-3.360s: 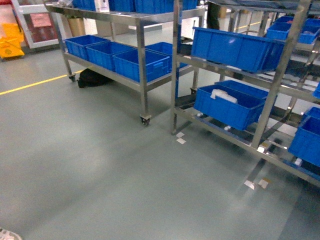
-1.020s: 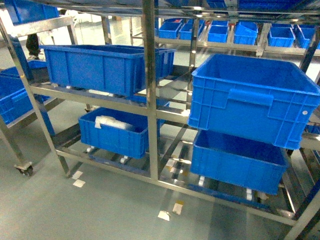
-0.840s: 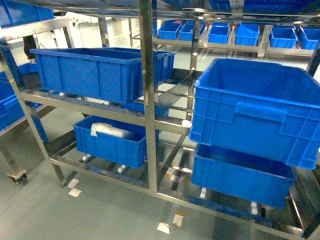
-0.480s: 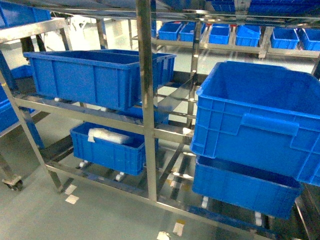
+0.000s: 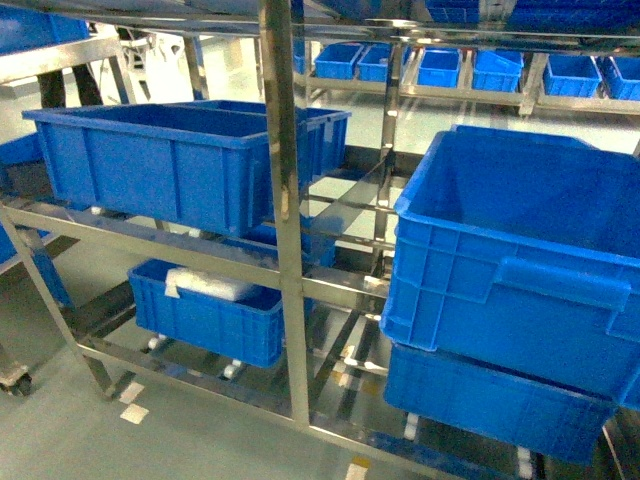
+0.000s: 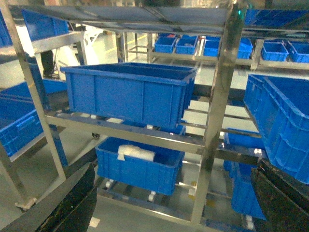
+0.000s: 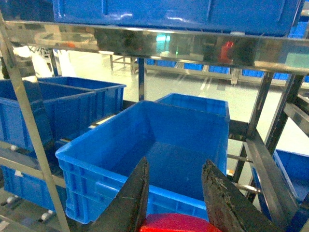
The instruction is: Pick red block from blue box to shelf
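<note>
The shelf (image 5: pixel 280 250) fills the head view, its shiny steel upright running top to bottom just left of centre, with flat tiers branching to both sides. On the middle tier at the left of that frame sits a long dark blue crate (image 5: pixel 170 165); below it, on the lowest tier, a smaller blue crate (image 5: pixel 205 310) holds a white wrapped bundle (image 5: pixel 210 285). At the right of the frame a large open blue crate (image 5: pixel 520 260) stands on the middle tier, directly above another crate (image 5: pixel 490 400) on the bottom tier. A row of small blue bins (image 5: pixel 470 68) lines a farther rack along the upper right. In the right wrist view the right tool (image 7: pixel 176 193) appears at the bottom centre, its two dark fingers (image 7: pixel 130 198) standing a moderate way apart with the red block (image 7: pixel 176 223) between them at the bottom edge; whether the fingers actually press on it cannot be told. Beyond the block lies the open interior of the large crate. In the left wrist view the left tool (image 6: pixel 169 203) shows only as dark finger edges in the lower left and lower right corners, spread wide with nothing between them. Blue boxes appear in every view.
</note>
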Controlling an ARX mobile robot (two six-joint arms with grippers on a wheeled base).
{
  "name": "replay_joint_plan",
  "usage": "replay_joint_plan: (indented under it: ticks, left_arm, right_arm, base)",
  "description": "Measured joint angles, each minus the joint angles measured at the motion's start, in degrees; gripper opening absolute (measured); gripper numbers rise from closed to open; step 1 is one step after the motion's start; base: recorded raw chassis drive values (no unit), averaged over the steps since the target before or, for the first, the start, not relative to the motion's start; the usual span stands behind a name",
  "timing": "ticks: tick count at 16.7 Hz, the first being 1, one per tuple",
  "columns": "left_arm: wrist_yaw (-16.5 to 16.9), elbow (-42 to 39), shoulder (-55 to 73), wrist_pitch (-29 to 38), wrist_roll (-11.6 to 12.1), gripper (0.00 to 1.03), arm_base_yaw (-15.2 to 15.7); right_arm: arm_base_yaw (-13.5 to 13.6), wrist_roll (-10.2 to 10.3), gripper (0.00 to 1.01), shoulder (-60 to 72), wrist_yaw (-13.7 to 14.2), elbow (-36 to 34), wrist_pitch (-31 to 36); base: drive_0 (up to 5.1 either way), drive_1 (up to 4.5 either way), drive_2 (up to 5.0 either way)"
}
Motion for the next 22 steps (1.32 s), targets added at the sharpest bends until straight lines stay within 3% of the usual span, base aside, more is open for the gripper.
replay_joint_plan:
  ticks: [22]
  left_arm:
    - [0.0,0.0,0.0,0.2,0.0,0.98,0.0]
  right_arm:
    - [0.0,0.0,0.27,0.1,0.0,0.0,0.0]
  base:
    - [-1.6,-1.59,-1.6]
